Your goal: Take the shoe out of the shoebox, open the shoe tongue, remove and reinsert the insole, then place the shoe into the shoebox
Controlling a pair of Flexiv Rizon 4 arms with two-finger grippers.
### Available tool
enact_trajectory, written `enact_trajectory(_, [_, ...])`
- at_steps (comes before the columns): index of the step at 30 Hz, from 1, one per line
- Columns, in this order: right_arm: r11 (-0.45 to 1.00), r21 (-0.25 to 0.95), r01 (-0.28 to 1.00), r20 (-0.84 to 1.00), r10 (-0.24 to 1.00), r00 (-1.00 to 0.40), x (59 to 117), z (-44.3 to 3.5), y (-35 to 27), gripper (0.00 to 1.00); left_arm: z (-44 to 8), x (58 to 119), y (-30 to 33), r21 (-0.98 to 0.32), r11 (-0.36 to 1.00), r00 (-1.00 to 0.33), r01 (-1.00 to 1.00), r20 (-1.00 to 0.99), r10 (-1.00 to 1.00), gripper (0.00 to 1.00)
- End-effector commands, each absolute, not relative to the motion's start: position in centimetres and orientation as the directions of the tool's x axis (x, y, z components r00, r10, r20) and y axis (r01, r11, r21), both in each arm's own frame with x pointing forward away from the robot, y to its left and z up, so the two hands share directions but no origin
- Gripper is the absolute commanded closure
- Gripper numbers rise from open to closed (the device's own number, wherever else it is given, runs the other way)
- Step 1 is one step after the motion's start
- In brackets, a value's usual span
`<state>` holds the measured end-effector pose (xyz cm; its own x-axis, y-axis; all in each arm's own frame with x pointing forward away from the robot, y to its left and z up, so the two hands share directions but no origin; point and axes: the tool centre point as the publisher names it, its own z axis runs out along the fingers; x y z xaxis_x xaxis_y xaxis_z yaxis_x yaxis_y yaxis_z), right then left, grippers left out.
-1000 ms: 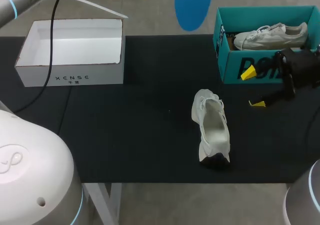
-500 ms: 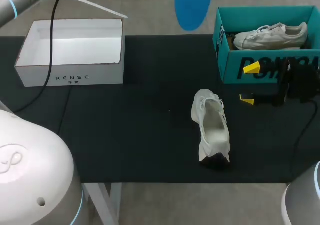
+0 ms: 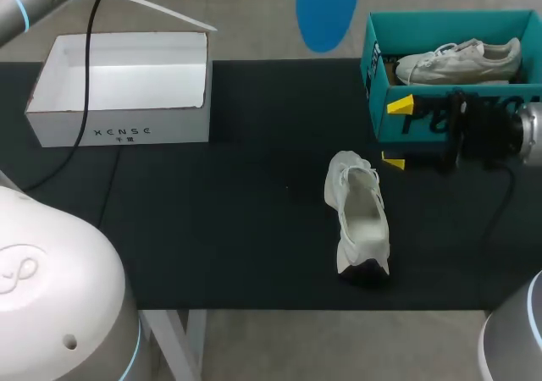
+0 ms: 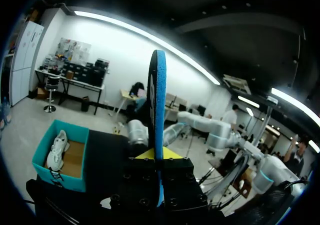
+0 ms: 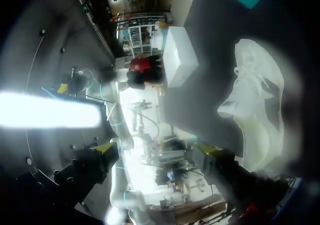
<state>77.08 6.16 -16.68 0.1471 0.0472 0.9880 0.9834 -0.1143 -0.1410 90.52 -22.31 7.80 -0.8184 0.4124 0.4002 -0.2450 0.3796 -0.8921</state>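
The right gripper (image 3: 395, 134) hangs open, its yellow tips spread wide, just in front of the teal shoebox (image 3: 419, 124), in which a second shoe (image 3: 457, 59) lies. The white shoe (image 3: 357, 216) rests on the black counter (image 3: 212, 229) near that gripper, ahead of it and off to one side of its fingers, untouched. The left gripper (image 4: 157, 157) is clamped on the blue insole (image 4: 159, 110), which stands on edge straight up from between its fingers, off the counter. A white box (image 3: 118, 89) sits well beyond the shoe from the right gripper.
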Motion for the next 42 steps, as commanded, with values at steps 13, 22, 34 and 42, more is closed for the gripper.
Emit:
enact_trajectory(13, [-0.044,-0.17,0.984,0.984,0.044,0.172,82.0,-14.6,10.4,0.0,7.8,90.6,-22.3,-0.892,0.381,-0.818,-0.244,0.4,0.414,1.0])
enact_trajectory(22, [-0.026,-0.182,0.983,0.982,0.039,0.182,82.8,-14.0,12.3,0.0,7.8,90.6,-22.3,-0.892,0.381,-0.818,-0.244,0.4,0.414,1.0])
enact_trajectory(34, [-0.026,-0.182,0.983,0.982,0.039,0.182,82.8,-14.0,12.3,0.0,7.8,90.6,-22.3,-0.892,0.381,-0.818,-0.244,0.4,0.414,1.0])
enact_trajectory(42, [-0.026,-0.182,0.983,0.982,0.039,0.182,82.8,-14.0,12.3,0.0,7.8,90.6,-22.3,-0.892,0.381,-0.818,-0.244,0.4,0.414,1.0])
